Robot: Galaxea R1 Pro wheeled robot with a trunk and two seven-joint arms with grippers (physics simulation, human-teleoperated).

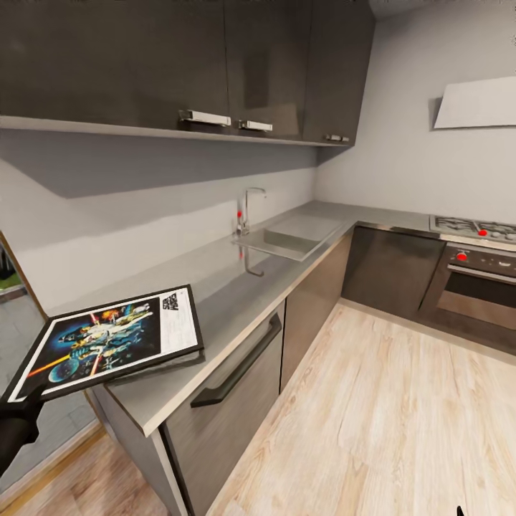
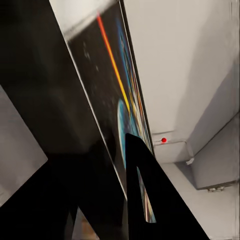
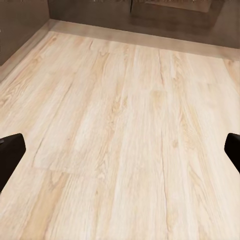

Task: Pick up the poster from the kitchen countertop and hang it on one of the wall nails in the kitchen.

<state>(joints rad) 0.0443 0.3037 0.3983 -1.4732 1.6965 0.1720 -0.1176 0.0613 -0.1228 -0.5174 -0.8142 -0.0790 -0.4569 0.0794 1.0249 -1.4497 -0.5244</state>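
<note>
Poster lifted at the end of the countertop, clamped in my left gripper.

My left gripper (image 1: 25, 410) has its fingers closed on the near corner of the poster (image 1: 107, 340), one dark finger (image 2: 150, 200) across the printed face. The frame tilts up, its far edge just over the end of the kitchen countertop (image 1: 236, 287); I cannot tell if it touches. The sink (image 1: 290, 236) and tap (image 1: 247, 208) lie farther along. My right gripper (image 3: 120, 150) hangs over the wood floor (image 3: 120, 100), fingers wide apart and empty.
</note>
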